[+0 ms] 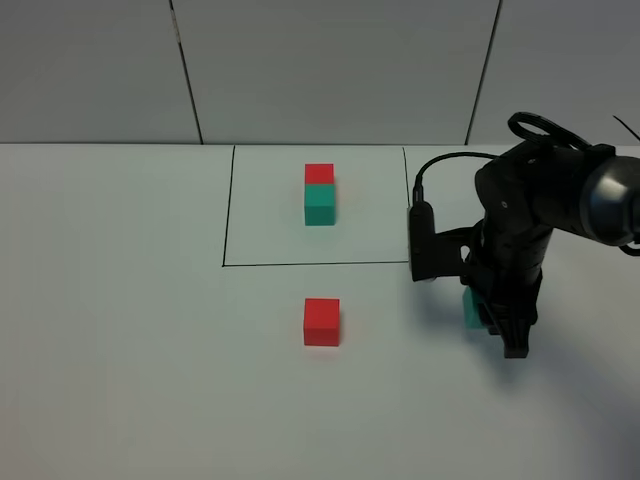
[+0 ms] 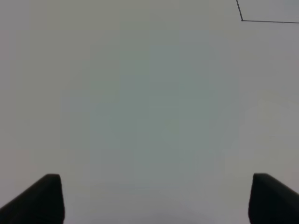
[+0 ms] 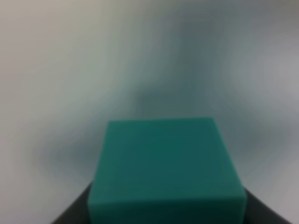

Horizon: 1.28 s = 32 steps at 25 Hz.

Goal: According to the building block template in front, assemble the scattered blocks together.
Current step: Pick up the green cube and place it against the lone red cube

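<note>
**Right gripper pinching the teal-green cube; left gripper spread over the table**

On the flat white table (image 1: 150, 380) the building block template (image 1: 319, 193) stood inside a thin black drawn rectangle (image 1: 300, 264). It was made of a small red template cube (image 1: 319, 173) on the far side and a small teal-green template cube (image 1: 320, 204) on the near side. The two touched each other in one row.

The loose red matte cube (image 1: 322, 321) rested on the table outside the rectangle, near its front line and about in line with the template. Nothing touched it.

The loose teal-green matte cube (image 1: 469, 310) was to the right of the red one and well apart from it, just beyond the front right corner of the rectangle. The right gripper (image 1: 500, 330), at the end of the black right arm (image 1: 530, 210), pointed down and was pinching this cube. In the right wrist view the cube (image 3: 166, 168) filled the space between the two dark fingers (image 3: 70, 217), and each finger pressed one of its sides. The background there was blurred, so I cannot tell whether the cube was touching the table or was a little above it.

The left gripper (image 2: 156, 198) was spread wide, with its two black fingertips (image 2: 44, 196) far apart over bare table. One corner of the black rectangle (image 2: 242, 20) showed at the edge of the left wrist view, well away from the fingertips.
</note>
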### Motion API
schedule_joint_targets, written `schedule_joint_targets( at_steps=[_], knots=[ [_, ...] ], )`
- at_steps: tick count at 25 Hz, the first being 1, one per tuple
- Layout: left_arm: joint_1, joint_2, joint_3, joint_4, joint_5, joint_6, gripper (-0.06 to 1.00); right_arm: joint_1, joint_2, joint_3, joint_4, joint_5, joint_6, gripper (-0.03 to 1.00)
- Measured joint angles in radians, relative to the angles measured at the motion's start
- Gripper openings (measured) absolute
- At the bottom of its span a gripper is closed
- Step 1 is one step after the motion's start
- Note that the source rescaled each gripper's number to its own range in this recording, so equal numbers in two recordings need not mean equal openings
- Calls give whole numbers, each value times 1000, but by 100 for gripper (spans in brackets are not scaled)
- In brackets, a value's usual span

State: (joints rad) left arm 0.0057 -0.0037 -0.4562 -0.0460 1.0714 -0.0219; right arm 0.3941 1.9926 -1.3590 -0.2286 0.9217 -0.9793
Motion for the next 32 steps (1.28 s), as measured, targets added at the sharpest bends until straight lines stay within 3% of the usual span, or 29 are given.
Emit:
schedule_joint_targets(
  at_steps=[32],
  knots=[
    [0,0,0,0,0,-1,87,144,245,-277,150,92,95,0]
  ],
)
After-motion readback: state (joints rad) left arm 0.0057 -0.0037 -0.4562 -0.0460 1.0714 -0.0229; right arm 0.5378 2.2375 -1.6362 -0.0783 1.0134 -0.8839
